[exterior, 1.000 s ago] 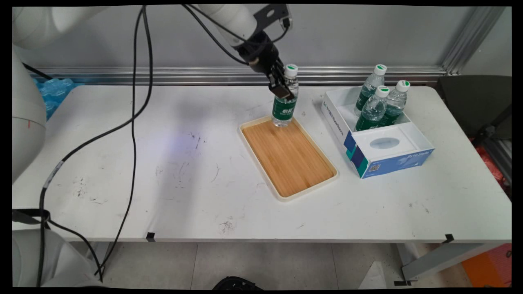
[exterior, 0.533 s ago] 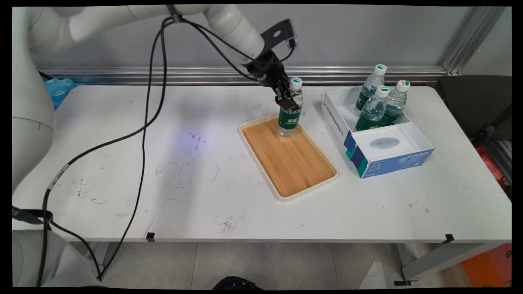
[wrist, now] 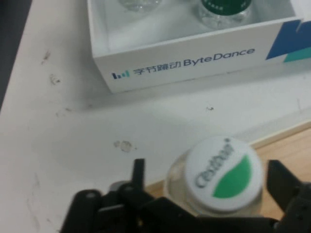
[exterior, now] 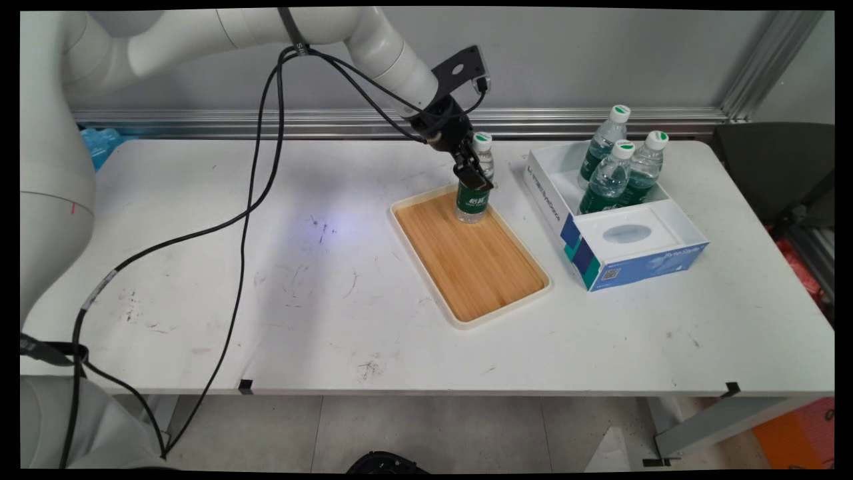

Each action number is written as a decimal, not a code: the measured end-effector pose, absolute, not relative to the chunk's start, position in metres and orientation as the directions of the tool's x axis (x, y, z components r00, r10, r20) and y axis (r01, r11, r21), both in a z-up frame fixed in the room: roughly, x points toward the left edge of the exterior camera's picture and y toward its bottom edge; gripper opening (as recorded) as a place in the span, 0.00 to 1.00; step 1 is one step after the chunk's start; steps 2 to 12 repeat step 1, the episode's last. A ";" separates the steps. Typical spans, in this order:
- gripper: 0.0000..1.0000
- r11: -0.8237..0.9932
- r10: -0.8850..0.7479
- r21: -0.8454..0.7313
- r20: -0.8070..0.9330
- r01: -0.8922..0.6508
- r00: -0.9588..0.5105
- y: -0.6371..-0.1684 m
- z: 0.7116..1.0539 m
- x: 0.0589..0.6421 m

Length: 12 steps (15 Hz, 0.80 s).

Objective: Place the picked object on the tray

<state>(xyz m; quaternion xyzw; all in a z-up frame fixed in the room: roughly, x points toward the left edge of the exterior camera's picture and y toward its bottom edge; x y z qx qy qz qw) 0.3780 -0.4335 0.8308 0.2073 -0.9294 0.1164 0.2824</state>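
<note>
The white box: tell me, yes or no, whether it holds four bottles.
No. In the main view the white box holds three bottles, while a fourth bottle stands on the wooden tray.

Even, bright light falls on the white bench point(exterior: 333, 320) from overhead; shadows are soft, a faint grey one lying left of the wooden tray point(exterior: 480, 280); no harsh glare on the bench; in the hand view the bottle cap point(wrist: 224, 174) and the claw point(wrist: 204, 194) nearest the lens look soft; the box lettering point(wrist: 184, 65) beyond the cap reads clearly.
</note>
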 end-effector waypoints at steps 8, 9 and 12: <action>1.00 0.887 -0.320 -0.098 0.574 -0.451 -0.754 -0.433 0.830 0.379; 1.00 0.887 -0.320 -0.098 0.574 -0.451 -0.754 -0.433 0.830 0.379; 1.00 0.887 -0.320 -0.098 0.574 -0.451 -0.754 -0.433 0.830 0.379</action>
